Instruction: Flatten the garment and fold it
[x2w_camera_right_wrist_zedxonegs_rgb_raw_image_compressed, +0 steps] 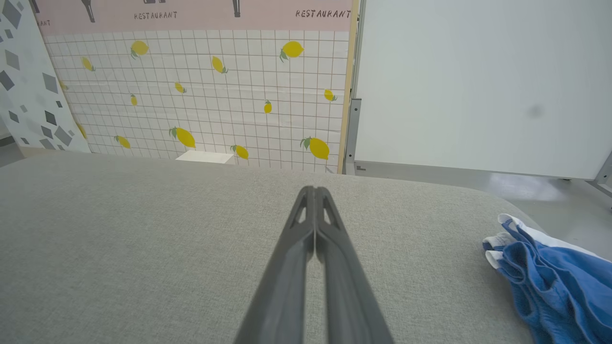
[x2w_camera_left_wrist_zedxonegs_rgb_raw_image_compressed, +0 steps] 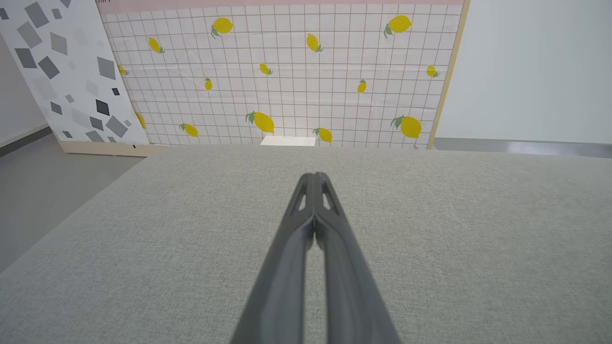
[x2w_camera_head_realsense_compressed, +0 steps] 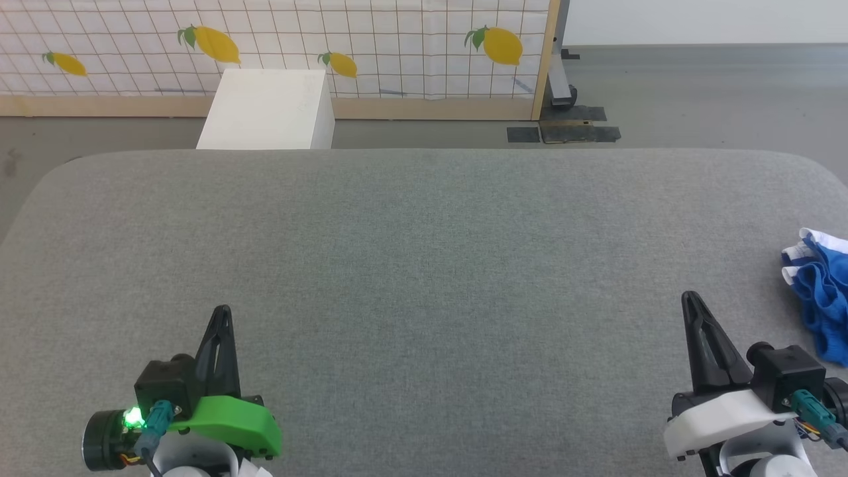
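Note:
The garment (x2w_camera_head_realsense_compressed: pixel 821 291), bright blue with white trim, lies bunched up at the right edge of the grey padded table (x2w_camera_head_realsense_compressed: pixel 424 252); part of it runs out of the head view. The right wrist view has the garment (x2w_camera_right_wrist_zedxonegs_rgb_raw_image_compressed: pixel 550 282) crumpled at its lower right. My right gripper (x2w_camera_head_realsense_compressed: pixel 691 299) is shut and empty, raised above the table a short way left of the garment and apart from it; its tips (x2w_camera_right_wrist_zedxonegs_rgb_raw_image_compressed: pixel 314 191) press together. My left gripper (x2w_camera_head_realsense_compressed: pixel 223 311) is at the lower left, shut with nothing in it, tips together (x2w_camera_left_wrist_zedxonegs_rgb_raw_image_compressed: pixel 314 177).
A white box (x2w_camera_head_realsense_compressed: pixel 268 109) stands on the floor just beyond the table's far edge, in front of a lemon-print panel (x2w_camera_head_realsense_compressed: pixel 278 46). Dark floor plates (x2w_camera_head_realsense_compressed: pixel 563 129) and a metal stand foot sit at the back right. Broad bare table surface stretches between the grippers.

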Robot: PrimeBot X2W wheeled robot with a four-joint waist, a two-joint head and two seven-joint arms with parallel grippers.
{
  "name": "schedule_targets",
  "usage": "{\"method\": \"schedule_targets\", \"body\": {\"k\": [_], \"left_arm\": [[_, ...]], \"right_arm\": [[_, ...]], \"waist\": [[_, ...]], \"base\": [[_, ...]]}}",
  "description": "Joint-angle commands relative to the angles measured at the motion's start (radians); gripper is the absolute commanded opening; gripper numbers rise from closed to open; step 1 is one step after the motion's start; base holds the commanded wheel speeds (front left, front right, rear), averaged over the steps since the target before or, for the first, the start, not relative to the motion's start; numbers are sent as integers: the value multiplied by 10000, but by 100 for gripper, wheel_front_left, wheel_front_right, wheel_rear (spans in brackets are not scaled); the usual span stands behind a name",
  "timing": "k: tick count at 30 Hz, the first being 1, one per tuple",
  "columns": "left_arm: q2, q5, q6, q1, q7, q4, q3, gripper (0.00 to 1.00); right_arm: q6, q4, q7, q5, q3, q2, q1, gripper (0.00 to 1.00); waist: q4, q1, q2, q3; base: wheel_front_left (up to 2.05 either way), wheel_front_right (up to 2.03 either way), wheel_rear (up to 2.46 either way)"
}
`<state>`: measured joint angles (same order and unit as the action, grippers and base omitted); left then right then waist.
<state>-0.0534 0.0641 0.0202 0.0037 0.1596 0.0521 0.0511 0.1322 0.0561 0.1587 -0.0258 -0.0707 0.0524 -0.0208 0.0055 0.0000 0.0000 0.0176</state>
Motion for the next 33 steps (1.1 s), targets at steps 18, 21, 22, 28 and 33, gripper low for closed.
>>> {"method": "schedule_targets", "body": {"k": [18,21,22,28,33], "left_arm": [[17,-240,-101,-19,-398,-161,-136,0],[18,-261,-106,-20,-461,-180,-155,0],[18,-267,-108,-20,-479,-186,-161,0],[19,-308,-118,-22,-600,-222,-199,0],[21,-342,-127,-24,-704,-253,-231,0]], "right_arm": [[-8,-191,-394,112,189,-12,109,0],[-8,-210,-457,119,216,-12,115,0],[-9,-216,-475,121,224,-12,116,0],[-9,-253,-595,136,276,-14,126,0],[-10,-285,-698,149,321,-14,134,0]], "waist": [[-13,0,0,-42],[-15,0,0,-49],[-16,0,0,-51],[-20,0,0,-64],[-23,0,0,-76]], "base": [[0,0,0],[0,0,0],[0,0,0],[0,0,0],[0,0,0]]}}
